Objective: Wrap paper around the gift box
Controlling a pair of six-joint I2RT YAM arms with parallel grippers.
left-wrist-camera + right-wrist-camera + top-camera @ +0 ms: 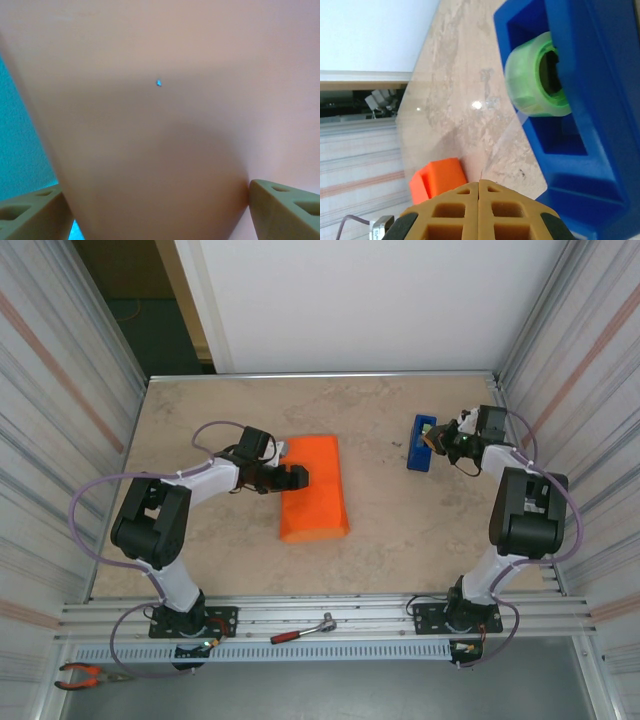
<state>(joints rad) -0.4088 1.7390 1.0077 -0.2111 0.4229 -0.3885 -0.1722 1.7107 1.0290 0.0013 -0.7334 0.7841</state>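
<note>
Between the widely spread fingers [285,205] of the left gripper [295,478] sits the orange paper [315,490], folded into a parcel with the gift box presumably hidden inside. Its long axis runs crosswise to that gripper's reach. The right gripper [437,440] is pressed together, seemingly pinching a clear tape strip [500,145] drawn off the blue tape dispenser [421,443] just beside it. From those fingertips the parcel lies well apart, ahead and to the side, so the tape must travel across to it
</note>
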